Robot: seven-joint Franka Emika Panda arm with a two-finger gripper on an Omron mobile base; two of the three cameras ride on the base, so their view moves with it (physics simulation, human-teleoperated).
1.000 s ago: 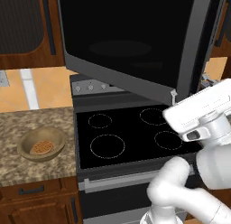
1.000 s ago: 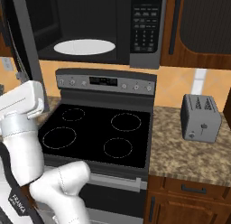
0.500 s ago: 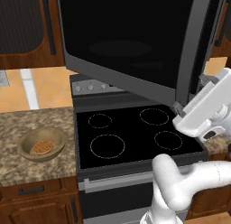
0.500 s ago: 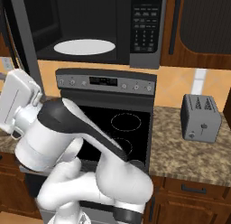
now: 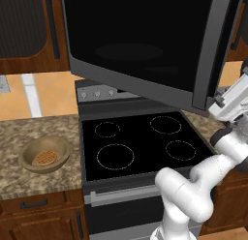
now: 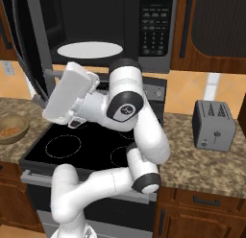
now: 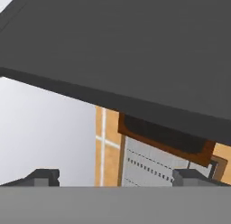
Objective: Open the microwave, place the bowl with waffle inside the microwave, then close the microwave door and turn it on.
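Note:
The microwave (image 6: 154, 28) hangs above the stove with its cavity exposed and the white turntable plate (image 6: 90, 50) in sight. Its microwave door (image 5: 140, 40) stands swung far out to the left, over the stove's back. On the left counter rests the tan bowl (image 5: 44, 154) with the waffle (image 5: 45, 158) lying in it; the bowl (image 6: 9, 128) also sits at the far left of the right base view. My gripper (image 7: 116, 178) is open with nothing between its fingertips, just below the door's lower edge near its free end. The white hand (image 6: 67, 93) is up at door height.
The black-topped stove (image 5: 140, 144) lies directly below. A grey toaster (image 6: 214, 125) stands on the granite counter to the right. Dark wooden cabinets (image 5: 29, 28) flank the microwave. The arm's elbow (image 6: 126, 100) hangs over the stove's middle.
The door has swung slightly back toward closed. The hand has moved to the right and slightly up, and the arm's elbow has swung over the stove. The bowl has not moved.

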